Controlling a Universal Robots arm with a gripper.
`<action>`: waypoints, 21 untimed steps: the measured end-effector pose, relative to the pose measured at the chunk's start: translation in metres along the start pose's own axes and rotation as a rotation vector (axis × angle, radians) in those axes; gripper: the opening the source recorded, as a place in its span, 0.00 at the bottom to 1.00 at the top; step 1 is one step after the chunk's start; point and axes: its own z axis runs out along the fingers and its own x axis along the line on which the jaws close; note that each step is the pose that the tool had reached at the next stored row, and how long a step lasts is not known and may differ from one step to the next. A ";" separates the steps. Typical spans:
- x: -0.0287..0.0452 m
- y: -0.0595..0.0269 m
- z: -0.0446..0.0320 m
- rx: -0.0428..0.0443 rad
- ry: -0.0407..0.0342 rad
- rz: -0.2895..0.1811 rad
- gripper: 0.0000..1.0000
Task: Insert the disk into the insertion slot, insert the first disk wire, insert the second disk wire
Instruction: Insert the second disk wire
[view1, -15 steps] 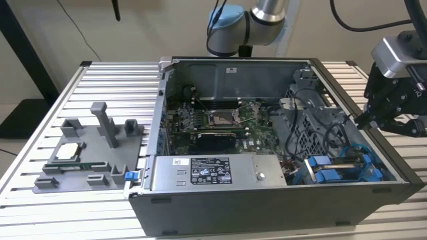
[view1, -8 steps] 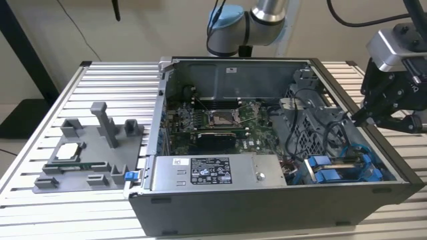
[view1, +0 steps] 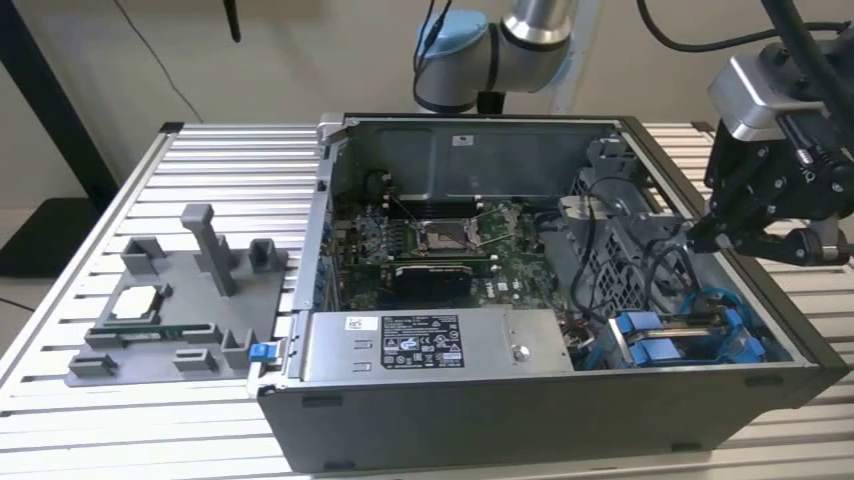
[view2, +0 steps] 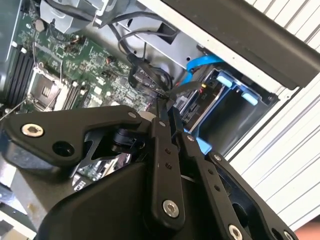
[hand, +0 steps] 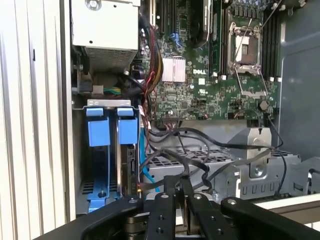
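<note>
- Blue plastic rails mark the insertion slot, a grey metal bay in the corner of the open computer case nearest the surface's front edge, on the exterior view's right.
- In the first wrist view the insertion slot shows two blue tabs side by side with a narrow bay below; whether the disk sits inside cannot be told, and no disk lies loose on the surface.
- Dark cables and a light blue wire run just beside the bay, probably within reach for plugging in.
- Black, the claw hovers above the case's edge on the exterior view's right, near the slot but apart from it.
- In both wrist views the claw's fingers are pressed together; whether they pinch a cable cannot be told.
- Overhead, the arm reaches from behind the case, its wrist tilted down towards the bay.
- Beside the case, on the slatted metal surface, sits a grey fixture tray holding spare parts, well apart from the work.
</note>
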 end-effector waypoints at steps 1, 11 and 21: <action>0.0001 0.0022 -0.0001 0.0000 0.0005 0.000 0.00; 0.0006 0.0211 -0.0002 -0.0009 0.0095 -0.003 0.00; 0.0006 0.0212 0.0000 -0.0087 0.0283 -0.002 0.00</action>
